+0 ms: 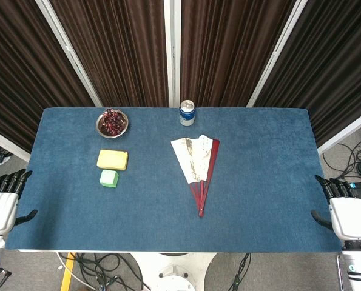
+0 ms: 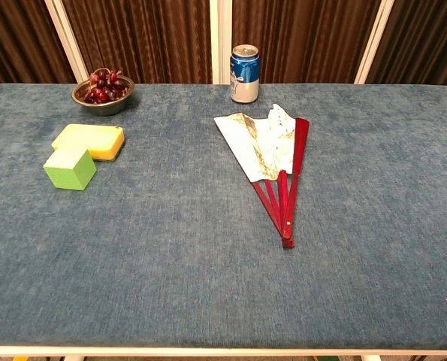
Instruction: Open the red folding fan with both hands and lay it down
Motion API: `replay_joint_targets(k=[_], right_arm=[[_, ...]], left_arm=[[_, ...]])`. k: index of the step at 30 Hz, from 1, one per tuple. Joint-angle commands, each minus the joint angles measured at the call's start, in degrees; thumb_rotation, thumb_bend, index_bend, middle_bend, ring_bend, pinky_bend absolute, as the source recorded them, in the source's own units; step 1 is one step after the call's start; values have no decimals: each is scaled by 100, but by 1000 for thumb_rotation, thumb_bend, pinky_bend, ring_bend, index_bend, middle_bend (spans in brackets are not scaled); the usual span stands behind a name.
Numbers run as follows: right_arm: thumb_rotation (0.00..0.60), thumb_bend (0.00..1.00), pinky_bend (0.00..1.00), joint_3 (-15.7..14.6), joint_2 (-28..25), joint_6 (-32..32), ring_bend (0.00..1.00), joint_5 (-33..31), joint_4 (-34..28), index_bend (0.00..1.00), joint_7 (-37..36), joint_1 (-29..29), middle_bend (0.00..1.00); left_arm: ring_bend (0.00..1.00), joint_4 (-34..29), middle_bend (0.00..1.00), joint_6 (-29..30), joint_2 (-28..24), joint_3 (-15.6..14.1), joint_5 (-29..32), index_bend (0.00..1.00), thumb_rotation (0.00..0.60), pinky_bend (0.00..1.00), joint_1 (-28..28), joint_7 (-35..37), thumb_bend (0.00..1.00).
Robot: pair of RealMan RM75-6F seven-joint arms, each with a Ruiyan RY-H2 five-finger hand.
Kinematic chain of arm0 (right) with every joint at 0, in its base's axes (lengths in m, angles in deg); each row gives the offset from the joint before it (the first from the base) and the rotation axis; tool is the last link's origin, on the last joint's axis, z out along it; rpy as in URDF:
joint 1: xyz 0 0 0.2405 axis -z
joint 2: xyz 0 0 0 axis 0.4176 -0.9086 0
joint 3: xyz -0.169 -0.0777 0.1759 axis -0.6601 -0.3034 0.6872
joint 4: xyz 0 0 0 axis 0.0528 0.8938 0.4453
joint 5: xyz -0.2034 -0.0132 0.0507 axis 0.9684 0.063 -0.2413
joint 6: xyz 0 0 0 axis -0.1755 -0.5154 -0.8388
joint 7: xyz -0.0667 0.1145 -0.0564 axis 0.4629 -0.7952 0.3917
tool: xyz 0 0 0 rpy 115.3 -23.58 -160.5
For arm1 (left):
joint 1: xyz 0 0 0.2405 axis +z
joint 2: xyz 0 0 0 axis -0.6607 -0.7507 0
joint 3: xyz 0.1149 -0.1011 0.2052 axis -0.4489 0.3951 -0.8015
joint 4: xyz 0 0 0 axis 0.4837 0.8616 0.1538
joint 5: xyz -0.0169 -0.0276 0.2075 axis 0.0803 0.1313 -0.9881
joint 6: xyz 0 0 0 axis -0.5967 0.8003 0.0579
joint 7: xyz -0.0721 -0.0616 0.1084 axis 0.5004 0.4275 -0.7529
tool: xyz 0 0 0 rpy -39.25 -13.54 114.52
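Observation:
The red folding fan (image 1: 197, 162) lies flat on the blue table, right of centre, partly spread: white painted paper fans out to the left of its red ribs, the pivot end pointing toward the table's front. The chest view shows the fan (image 2: 272, 154) the same way. My left hand (image 1: 3, 203) rests off the table's front left corner, fingers apart and holding nothing. My right hand (image 1: 345, 213) sits off the front right corner, likewise holding nothing. Both hands are far from the fan and do not appear in the chest view.
A blue-and-white can (image 1: 187, 113) stands just behind the fan. A metal bowl of dark red fruit (image 1: 112, 123) sits at the back left. A yellow block (image 1: 112, 159) and a green cube (image 1: 109, 178) lie left of centre. Dark curtains hang behind the table (image 1: 259, 200).

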Motion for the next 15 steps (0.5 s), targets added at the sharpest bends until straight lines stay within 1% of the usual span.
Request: replay_joint_targets(k=[1, 12, 15], right_arm=[[600, 80, 183, 8, 0, 6, 150, 16, 0, 148, -1, -16, 248], [600, 80, 183, -52, -44, -119, 150, 171, -38, 148, -105, 36, 247], [600, 80, 182, -86, -71, -30, 150, 260, -65, 148, -157, -23, 247]], left_arm=[[147, 23, 195, 55, 44, 15, 4, 162, 600, 132, 15, -21, 187], [147, 7, 195, 135, 31, -31, -83, 163, 600, 131, 64, 43, 187], [147, 8, 195, 122, 13, -42, -104, 162, 600, 131, 59, 70, 187]])
